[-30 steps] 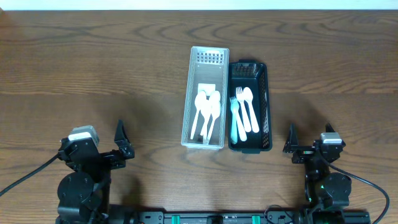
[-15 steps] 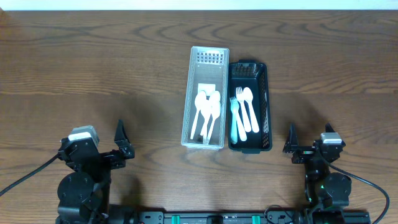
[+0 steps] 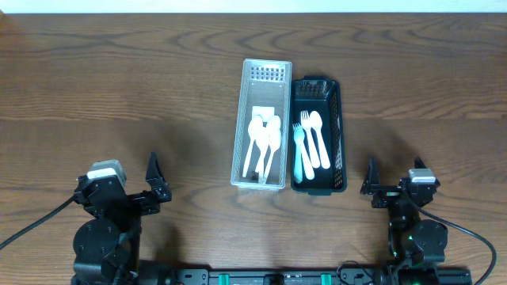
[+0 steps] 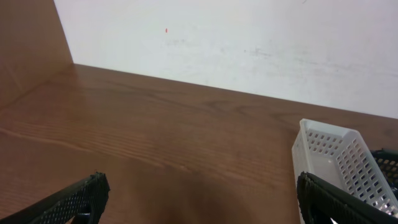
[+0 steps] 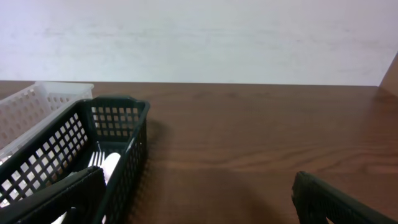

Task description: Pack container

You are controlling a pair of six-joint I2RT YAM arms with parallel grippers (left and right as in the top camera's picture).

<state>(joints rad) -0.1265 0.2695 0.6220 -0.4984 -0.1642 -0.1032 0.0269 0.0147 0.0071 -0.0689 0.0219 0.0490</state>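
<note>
Overhead, both arms sit folded at the near edge, left end effector [image 4: 202, 202] and right end effector [image 5: 199, 202] released.

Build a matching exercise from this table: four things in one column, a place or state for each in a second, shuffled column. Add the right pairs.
Things
1. white basket
2. black basket
3. left claw
4. blue fork

Places or states
A. lies in the black basket
B. open, holding nothing
C. holds the white spoons
D. stands just to the right of the white basket

Pairs: 1-C, 2-D, 3-B, 4-A
</note>
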